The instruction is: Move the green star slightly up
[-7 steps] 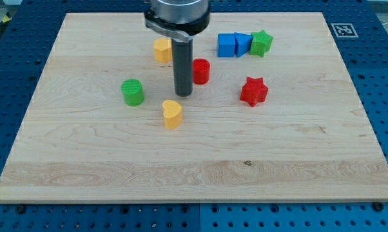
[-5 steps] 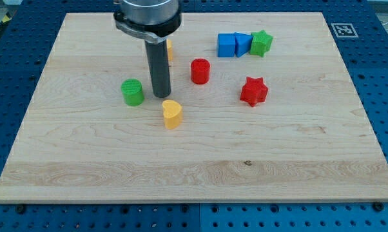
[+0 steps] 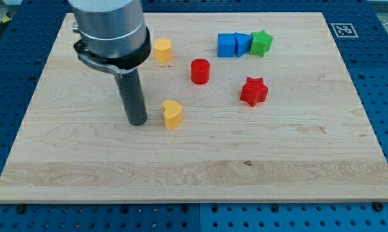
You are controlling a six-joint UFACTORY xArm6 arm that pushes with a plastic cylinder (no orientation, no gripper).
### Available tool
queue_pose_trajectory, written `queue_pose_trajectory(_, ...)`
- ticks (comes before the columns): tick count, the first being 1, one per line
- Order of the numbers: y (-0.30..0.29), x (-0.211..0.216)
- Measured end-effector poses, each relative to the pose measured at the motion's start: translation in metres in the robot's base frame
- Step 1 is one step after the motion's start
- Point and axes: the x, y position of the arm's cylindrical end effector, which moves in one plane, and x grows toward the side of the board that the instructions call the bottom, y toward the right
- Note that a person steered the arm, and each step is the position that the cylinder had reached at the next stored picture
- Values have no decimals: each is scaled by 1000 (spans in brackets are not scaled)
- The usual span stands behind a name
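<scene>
Your tip rests on the wooden desk just left of the yellow heart block, no claw shows, and the green star block sits far up-right of that heart.

The green star lies flat near the board's top edge, seemingly touching a blue block.

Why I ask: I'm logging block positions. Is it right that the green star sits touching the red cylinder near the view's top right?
Not quite. The camera view shows the green star touching a blue block, not the red cylinder, which stands apart, lower and further left. The star is indeed near the view's top right. My tip is far from it.
</scene>
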Motion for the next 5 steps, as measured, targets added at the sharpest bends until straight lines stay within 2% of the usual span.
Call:
queue_pose_trajectory(3, -14, -3)
queue_pose_trajectory(5, -14, -39)
